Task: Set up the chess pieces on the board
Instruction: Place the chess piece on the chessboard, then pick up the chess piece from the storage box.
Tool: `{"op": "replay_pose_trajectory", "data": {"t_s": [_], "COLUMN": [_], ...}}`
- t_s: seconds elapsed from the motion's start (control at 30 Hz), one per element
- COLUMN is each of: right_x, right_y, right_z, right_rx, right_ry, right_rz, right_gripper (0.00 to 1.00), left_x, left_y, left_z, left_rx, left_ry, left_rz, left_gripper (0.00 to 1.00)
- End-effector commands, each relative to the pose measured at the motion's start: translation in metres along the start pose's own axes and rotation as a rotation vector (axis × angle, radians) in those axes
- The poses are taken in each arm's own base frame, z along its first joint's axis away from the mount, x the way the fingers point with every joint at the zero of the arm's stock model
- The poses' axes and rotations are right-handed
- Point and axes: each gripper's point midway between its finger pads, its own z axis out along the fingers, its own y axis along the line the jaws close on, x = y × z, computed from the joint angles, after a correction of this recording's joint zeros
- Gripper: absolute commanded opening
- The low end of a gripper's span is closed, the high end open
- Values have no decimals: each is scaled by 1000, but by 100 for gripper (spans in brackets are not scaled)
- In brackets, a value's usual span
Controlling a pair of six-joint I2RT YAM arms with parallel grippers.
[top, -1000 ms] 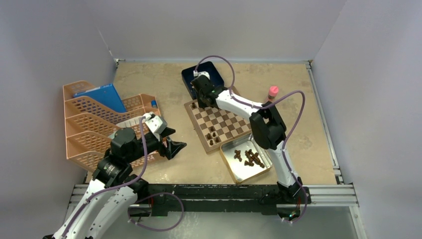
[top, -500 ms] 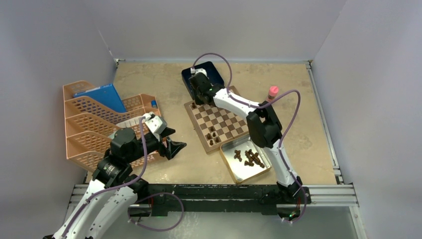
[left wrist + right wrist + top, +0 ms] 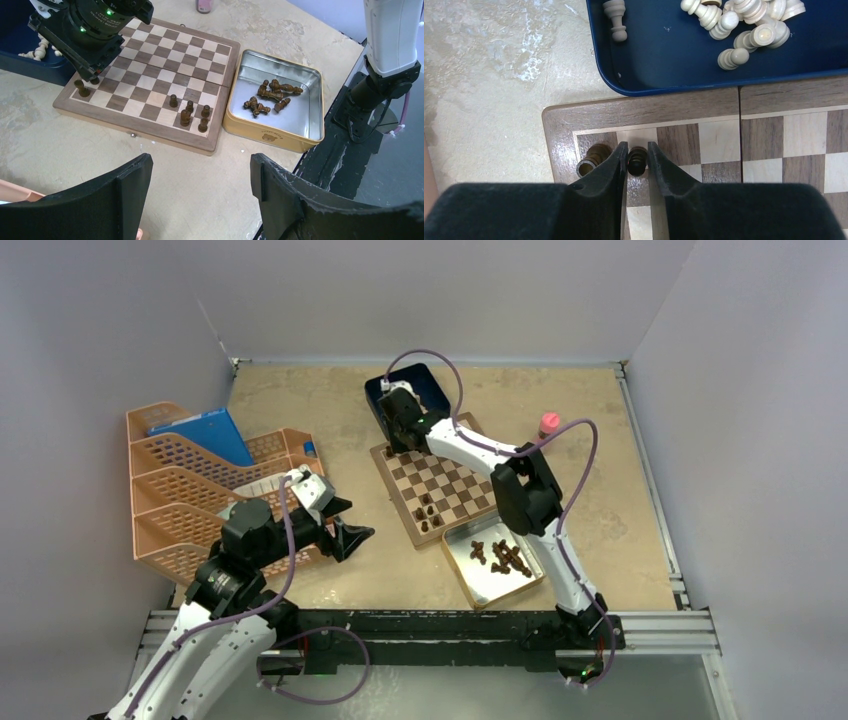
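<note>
As it reached farther, right hand (image 3: 637, 146) brackets a chess piece (image 3: 637, 162).

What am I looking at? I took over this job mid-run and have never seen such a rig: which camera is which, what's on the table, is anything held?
The machine is a left arm and a right arm bolted at the near edge of the table, each ending in a two-finger gripper. The wide picture looks down from above and behind them; the other two come from cameras on the wrists. On the table lie the chessboard, a tin with dark chess pieces in it, a blue box of cream pieces, an orange file rack and a pink bottle. The left gripper hangs open and empty, off the board. The right gripper straddles one dark piece standing near the board's corner, beside a second dark piece; whether it grips it I cannot tell.
</note>
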Motion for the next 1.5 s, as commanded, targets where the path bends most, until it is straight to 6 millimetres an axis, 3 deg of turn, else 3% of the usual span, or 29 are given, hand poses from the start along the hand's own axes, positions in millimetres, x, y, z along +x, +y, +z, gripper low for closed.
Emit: {"op": "replay_pose_trajectory", "data": {"t_s": [0.0,0.4,0.53,0.8,1.03,1.17,1.27,1.47], "right_x": [-20,-25,-41,-76,-92,-78,-56,20], "right_y": [8,9,11,9,-9,-25,-40,-77], "right_z": [-9,-12,-21,-56,-108,-141,-162,-192], "right_rx": [-19,-32,-34,-27,2,10,29,80], "right_ry": [-34,-41,-73,-162,-257,-276,-263,-191], "right_rz": [-9,-25,-17,-4,94,149,192,252], "right_gripper": [24,27,29,32,32,33,32,31], "left_x": [-9,-9,-10,-10,-15,-22,-23,-28], "left_y": [-1,0,0,4,17,20,23,25], "left_z": [1,2,1,1,1,1,2,3], "left_rx": [7,7,7,-18,-101,-127,-146,-174], "left_ry": [-39,-37,-40,-39,-41,-70,-73,-47], "left_rz": [33,31,33,21,-24,-48,-87,-135], "left_gripper": [72,72,72,72,76,78,82,90]}}
